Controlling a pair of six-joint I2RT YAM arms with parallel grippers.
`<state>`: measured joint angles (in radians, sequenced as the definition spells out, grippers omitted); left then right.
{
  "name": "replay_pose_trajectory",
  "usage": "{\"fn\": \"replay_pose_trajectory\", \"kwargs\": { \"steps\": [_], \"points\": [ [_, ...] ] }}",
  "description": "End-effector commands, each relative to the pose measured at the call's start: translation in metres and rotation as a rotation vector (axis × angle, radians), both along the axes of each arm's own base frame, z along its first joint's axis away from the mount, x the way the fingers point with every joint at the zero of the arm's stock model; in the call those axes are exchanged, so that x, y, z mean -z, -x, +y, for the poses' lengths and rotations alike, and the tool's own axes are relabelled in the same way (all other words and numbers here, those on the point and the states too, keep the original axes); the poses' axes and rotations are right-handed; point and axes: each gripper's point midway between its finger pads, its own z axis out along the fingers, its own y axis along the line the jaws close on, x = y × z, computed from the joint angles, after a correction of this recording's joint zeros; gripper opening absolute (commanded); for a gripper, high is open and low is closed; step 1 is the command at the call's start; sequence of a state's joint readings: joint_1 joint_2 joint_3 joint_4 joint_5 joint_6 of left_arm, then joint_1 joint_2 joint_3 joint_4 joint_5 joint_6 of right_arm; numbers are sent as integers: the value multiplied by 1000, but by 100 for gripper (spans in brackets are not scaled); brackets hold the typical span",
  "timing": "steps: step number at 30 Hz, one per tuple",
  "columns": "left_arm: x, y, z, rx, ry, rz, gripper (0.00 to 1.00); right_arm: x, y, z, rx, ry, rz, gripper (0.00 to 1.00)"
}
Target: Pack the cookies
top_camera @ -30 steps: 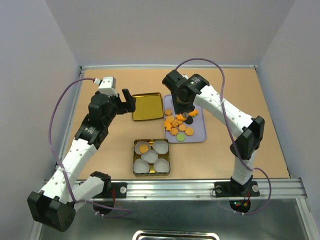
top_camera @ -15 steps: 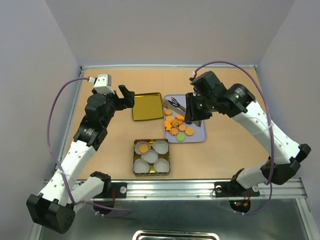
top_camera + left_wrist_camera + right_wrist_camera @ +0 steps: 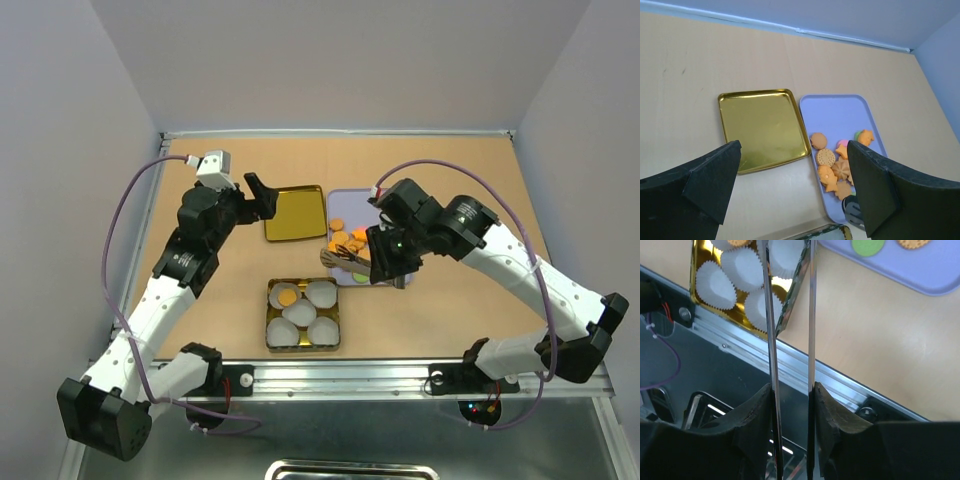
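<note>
The cookies (image 3: 350, 245), mostly orange with a green one, lie on a lilac tray (image 3: 350, 205); they also show in the left wrist view (image 3: 832, 167). One orange cookie (image 3: 287, 296) sits in a gold tin (image 3: 271, 335) among white paper cups. My right gripper (image 3: 385, 255) is shut on metal tongs (image 3: 335, 258), whose tips are over the tray's near-left corner. In the right wrist view the tongs (image 3: 811, 315) run between my fingers (image 3: 792, 390) toward the tin (image 3: 790, 310). My left gripper (image 3: 262, 195) is open and empty above the gold lid (image 3: 294, 212).
The gold lid (image 3: 762, 127) lies left of the lilac tray (image 3: 840, 115). The metal rail (image 3: 840, 385) runs along the table's near edge. White paper cups (image 3: 742, 270) fill the tin. A green cookie (image 3: 867, 245) sits near the tray's front edge.
My right arm swung from the tray's far side to its near side, carrying the tongs toward the tin. My left gripper shifted slightly over the lid.
</note>
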<state>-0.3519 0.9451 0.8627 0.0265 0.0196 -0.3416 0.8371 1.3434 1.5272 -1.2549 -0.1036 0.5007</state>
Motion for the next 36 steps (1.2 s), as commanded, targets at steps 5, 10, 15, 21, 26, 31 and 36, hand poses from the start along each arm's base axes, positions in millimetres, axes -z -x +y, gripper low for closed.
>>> {"fn": "replay_pose_trajectory", "kwargs": {
  "steps": [5, 10, 15, 21, 26, 31, 36],
  "points": [
    [-7, 6, -5, 23, 50, -30, 99, 3, 38, 41, -113, -51, -8, 32],
    [-6, 6, -3, 17, 41, -32, 99, 10, 39, 42, -94, -35, -5, 31],
    [-3, 8, -3, 21, 35, -27, 99, 24, 36, 42, -70, 13, 7, 31],
    [0, 8, -2, 24, 20, -24, 99, 33, 37, 42, -60, 37, 19, 31],
    [0, 7, -2, 27, 6, -26, 99, 36, 38, 40, -48, 46, 19, 32],
    [1, 7, -2, 29, -7, -26, 99, 38, 38, 39, -40, 59, 24, 39],
    [0, 8, -2, 34, -12, -28, 99, 36, 31, 40, -28, 76, 1, 42]
  ]
}}
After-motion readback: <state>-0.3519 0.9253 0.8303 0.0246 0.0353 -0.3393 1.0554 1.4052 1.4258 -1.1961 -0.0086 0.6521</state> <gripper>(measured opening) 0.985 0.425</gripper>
